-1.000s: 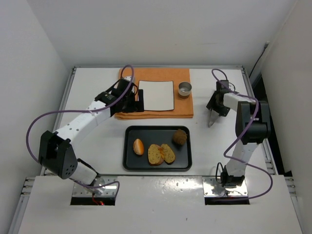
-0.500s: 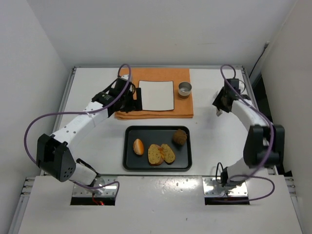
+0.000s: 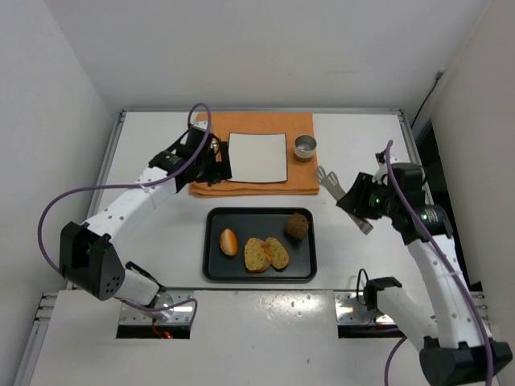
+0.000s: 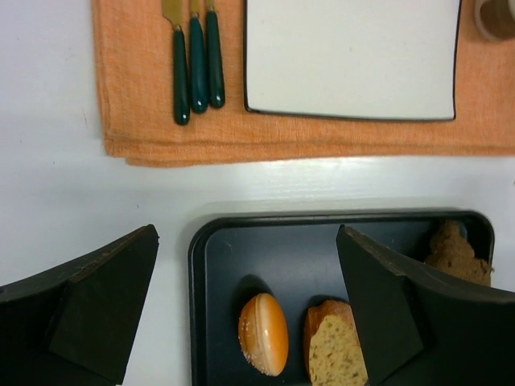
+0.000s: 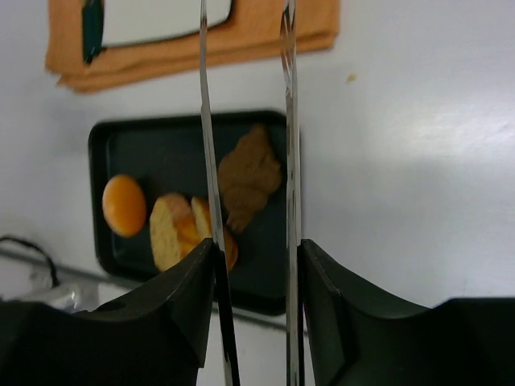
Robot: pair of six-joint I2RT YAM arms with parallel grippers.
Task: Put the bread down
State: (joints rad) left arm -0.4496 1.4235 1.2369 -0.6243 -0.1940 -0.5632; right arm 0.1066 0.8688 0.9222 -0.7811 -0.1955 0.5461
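A black tray (image 3: 216, 269) holds an orange bun (image 3: 229, 241), two bread slices (image 3: 265, 254) and a dark brown bread piece (image 3: 297, 227). A white square plate (image 3: 257, 157) lies on an orange cloth (image 3: 302, 178). My right gripper (image 3: 360, 201) is shut on metal tongs (image 3: 328, 180), right of the tray, tips pointing toward the cloth. In the right wrist view the tongs (image 5: 289, 121) stand slightly apart above the brown bread (image 5: 249, 173). My left gripper (image 3: 217, 165) is open and empty over the cloth's left edge; its view shows the bun (image 4: 264, 333) between its fingers.
A small metal cup (image 3: 305, 147) stands on the cloth's right end. Green-handled cutlery (image 4: 193, 64) lies on the cloth left of the plate. White walls enclose the table on three sides.
My right arm has swung out from the far right and risen toward the tray's right side, carrying the tongs. My left gripper has shifted slightly toward the back.
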